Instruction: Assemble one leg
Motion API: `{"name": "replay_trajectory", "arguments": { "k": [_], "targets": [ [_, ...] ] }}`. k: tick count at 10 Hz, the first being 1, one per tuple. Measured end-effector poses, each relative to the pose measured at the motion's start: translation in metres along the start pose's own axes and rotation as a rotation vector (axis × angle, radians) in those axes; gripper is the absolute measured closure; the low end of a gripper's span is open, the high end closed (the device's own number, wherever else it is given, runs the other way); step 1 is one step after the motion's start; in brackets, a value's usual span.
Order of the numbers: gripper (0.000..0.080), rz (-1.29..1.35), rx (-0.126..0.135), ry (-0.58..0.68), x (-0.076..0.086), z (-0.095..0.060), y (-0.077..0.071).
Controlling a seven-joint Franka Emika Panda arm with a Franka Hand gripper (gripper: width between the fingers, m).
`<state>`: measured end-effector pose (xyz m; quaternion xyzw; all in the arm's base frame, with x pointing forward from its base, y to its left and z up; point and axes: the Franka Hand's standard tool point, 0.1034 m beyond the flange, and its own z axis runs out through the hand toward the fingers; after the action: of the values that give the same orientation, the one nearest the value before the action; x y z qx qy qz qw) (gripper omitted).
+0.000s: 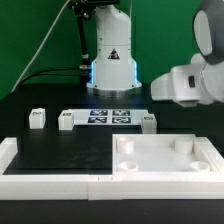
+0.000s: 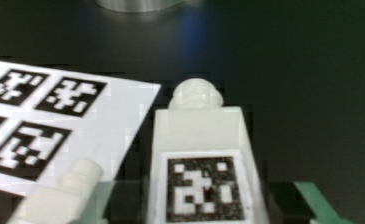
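Note:
In the wrist view a leg (image 2: 204,150), a small white blocky peg with a black-and-white tag on its face, is held above the black table just beside the marker board (image 2: 37,108). My gripper (image 2: 193,203) is closed on it. One fingertip (image 2: 63,197) stands on each side of the leg, gripping it. In the exterior view another leg (image 1: 148,122) lies at the right end of the marker board (image 1: 105,117), with the arm's white hand (image 1: 185,82) above and to the right of it. Two more legs (image 1: 37,118) (image 1: 66,121) lie to the left.
The large flat white tray-like piece (image 1: 165,170) with a raised rim lies at the front right. A white bar (image 1: 45,184) runs along the front left with a raised end (image 1: 8,152). The robot's base (image 1: 112,60) stands behind the marker board.

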<state>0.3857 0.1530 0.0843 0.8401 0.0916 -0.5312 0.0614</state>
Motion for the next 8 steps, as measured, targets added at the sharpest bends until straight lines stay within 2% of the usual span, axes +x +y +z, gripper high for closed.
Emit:
{"name": "replay_trajectory", "arguments": {
  "k": [1,3,5,7,8],
  "targets": [
    [0.0509,0.001,0.009,0.035,-0.008,-0.013,0.006],
    [0.0509,0.001,0.009,0.052,-0.005,-0.012,0.005],
    [0.0509,0.011,0.023,0.279,0.004,-0.026,0.003],
    [0.0509,0.019,0.027,0.444,0.003,-0.025,0.004],
    [0.0509,0.033,0.042,0.576,0.010,-0.028,0.010]
  ]
}}
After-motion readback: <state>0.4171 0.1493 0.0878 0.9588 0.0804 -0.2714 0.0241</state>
